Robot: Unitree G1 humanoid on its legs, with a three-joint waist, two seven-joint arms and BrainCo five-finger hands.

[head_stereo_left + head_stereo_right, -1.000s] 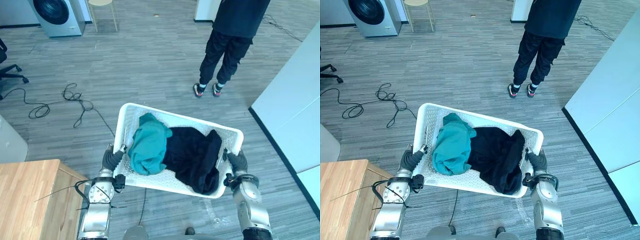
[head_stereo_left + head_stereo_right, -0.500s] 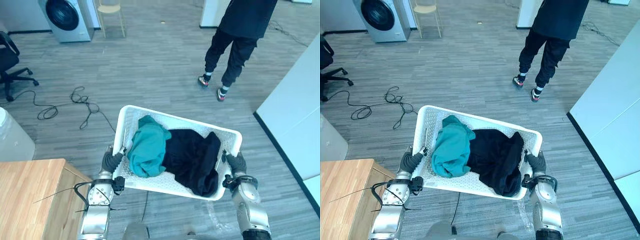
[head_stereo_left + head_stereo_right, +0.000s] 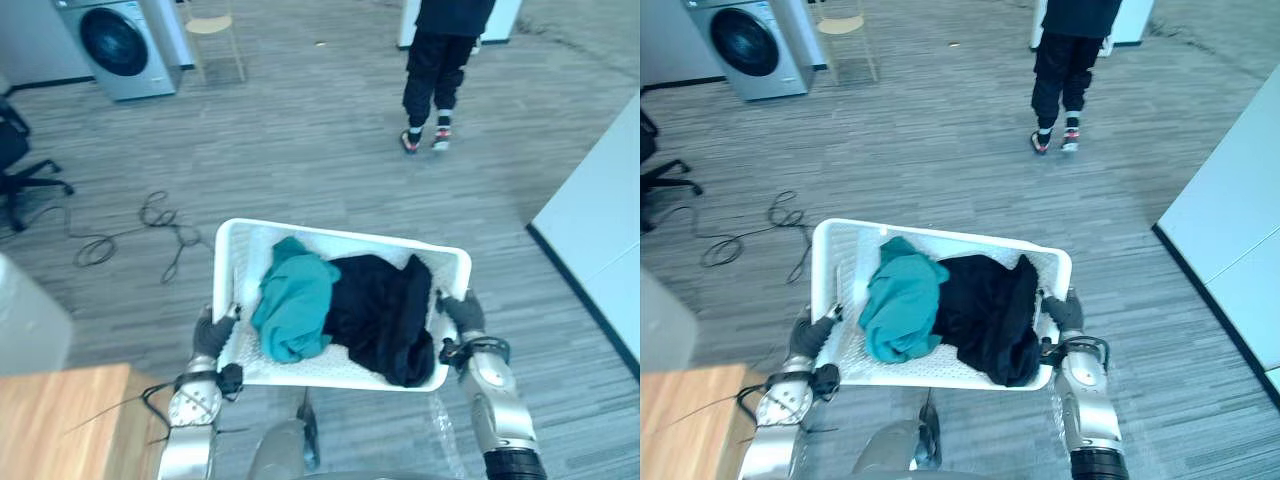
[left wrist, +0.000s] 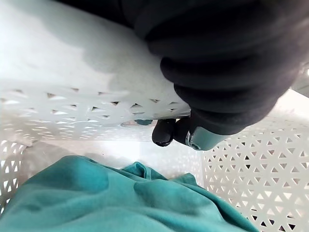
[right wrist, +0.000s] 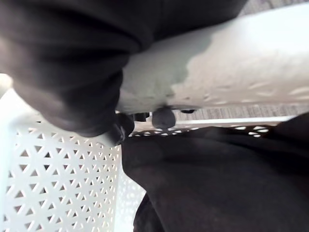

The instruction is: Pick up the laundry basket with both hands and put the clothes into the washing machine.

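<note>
- Pickup looks done: the laundry basket (image 3: 340, 236) hangs off the floor in front of the robot, low in the middle of the head views, with a hand on each short side.
- The left hand (image 3: 212, 335) holds the basket's 9 o'clock side. In its wrist view, dark fingertips (image 4: 165, 133) sit pressed together and curled under the white rim, so the grip reads as closed on the lip.
- The right hand (image 3: 462, 312) holds the 3 o'clock side. Its fingertips (image 5: 164, 117) hook under the rim in the same way.
- Both garments are inside the basket. A teal garment (image 3: 295, 305) fills the 9 o'clock half and a black garment (image 3: 385, 310) the 3 o'clock half. The two touch, and the black one bunches toward the rim at 5 o'clock.
- The washing machine (image 3: 118, 45) stands at 11 o'clock, well apart from the basket, with a chair (image 3: 212, 30) just beside it. Its round door looks closed, though it is too small to be sure.
- Left to do, by my reading: carry the load across the bare floor, free a hand for the door, then move both garments into the drum. So less than half is finished.
- A person (image 3: 440, 60) stands at 1 o'clock, off the line to the machine.
</note>
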